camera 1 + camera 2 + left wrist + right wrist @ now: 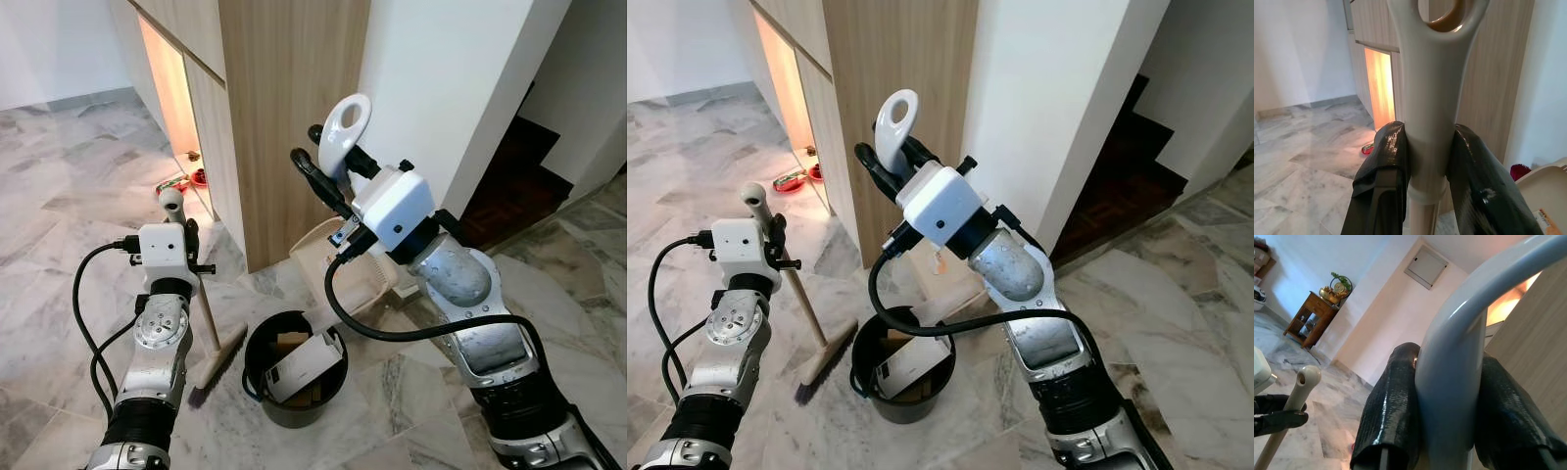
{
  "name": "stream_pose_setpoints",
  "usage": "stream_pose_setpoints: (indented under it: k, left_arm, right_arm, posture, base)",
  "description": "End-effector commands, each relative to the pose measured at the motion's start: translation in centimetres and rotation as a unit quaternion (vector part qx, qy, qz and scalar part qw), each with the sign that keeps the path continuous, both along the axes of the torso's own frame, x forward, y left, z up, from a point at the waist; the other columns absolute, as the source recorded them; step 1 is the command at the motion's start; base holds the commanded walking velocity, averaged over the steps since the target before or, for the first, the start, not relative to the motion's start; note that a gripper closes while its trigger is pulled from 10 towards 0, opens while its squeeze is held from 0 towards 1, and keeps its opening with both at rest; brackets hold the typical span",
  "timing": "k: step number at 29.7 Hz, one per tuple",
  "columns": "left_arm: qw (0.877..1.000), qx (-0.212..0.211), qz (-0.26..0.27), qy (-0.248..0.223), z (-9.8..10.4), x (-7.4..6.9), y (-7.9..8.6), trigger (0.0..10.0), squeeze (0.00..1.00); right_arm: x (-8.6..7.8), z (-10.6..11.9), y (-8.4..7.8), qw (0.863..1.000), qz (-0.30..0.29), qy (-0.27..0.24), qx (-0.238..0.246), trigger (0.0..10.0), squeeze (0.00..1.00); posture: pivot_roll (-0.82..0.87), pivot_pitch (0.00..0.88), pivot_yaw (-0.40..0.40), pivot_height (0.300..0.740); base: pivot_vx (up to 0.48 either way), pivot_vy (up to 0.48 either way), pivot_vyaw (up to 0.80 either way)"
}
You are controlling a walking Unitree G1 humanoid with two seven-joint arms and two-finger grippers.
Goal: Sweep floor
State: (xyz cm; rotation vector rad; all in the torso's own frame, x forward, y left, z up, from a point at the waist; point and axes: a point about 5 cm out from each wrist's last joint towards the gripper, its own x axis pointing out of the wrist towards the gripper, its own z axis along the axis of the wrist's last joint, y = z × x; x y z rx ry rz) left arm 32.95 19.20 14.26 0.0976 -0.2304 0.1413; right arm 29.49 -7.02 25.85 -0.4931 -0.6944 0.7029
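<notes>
A broom stands upright on the marble floor, with its grey handle top (171, 199) above my left gripper (188, 242), which is shut on the handle (1432, 98). Its bristle head (217, 364) rests beside a black bin (294, 367) holding cardboard and paper. My right gripper (315, 176) is shut on the white loop handle (344, 125) of a dustpan, raised in front of the wooden cabinet. The beige pan (338, 259) hangs below, partly hidden behind my right arm, just above the far rim of the bin. In the right wrist view both fingers (1396, 396) clamp the white handle (1459, 347).
A tall wooden cabinet (284, 98) stands straight ahead, with a lit gap (171, 88) and red bowls (186, 179) on its left. A white wall (441, 78) and dark stairs (519, 176) lie to the right. Open marble floor (59, 196) spreads left.
</notes>
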Motion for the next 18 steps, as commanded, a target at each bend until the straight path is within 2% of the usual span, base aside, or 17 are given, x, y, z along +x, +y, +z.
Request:
stream_pose_setpoints:
  k: [1,10,18]
  left_arm:
    - [1.000,0.002,-0.003,-0.030,1.3,0.3,-0.1,10.0,0.00]
    - [1.000,0.003,-0.002,-0.031,1.3,0.3,-0.1,10.0,0.00]
    - [1.000,0.003,-0.002,-0.031,1.4,0.4,-0.1,10.0,0.00]
  right_arm:
    - [-1.2,2.4,0.4,0.997,0.015,-0.069,-0.009,10.0,0.00]
    - [-2.1,3.8,1.1,0.994,0.033,-0.099,-0.016,10.0,0.00]
    - [-2.5,4.0,1.4,0.994,0.054,-0.088,-0.017,10.0,0.00]
  posture:
    - [0.03,0.000,-0.043,0.740]
    - [0.03,0.000,-0.044,0.740]
    - [0.03,0.000,-0.044,0.740]
  base:
    - [0.000,0.000,0.00]
    - [0.000,0.000,0.00]
    - [0.000,0.000,0.00]
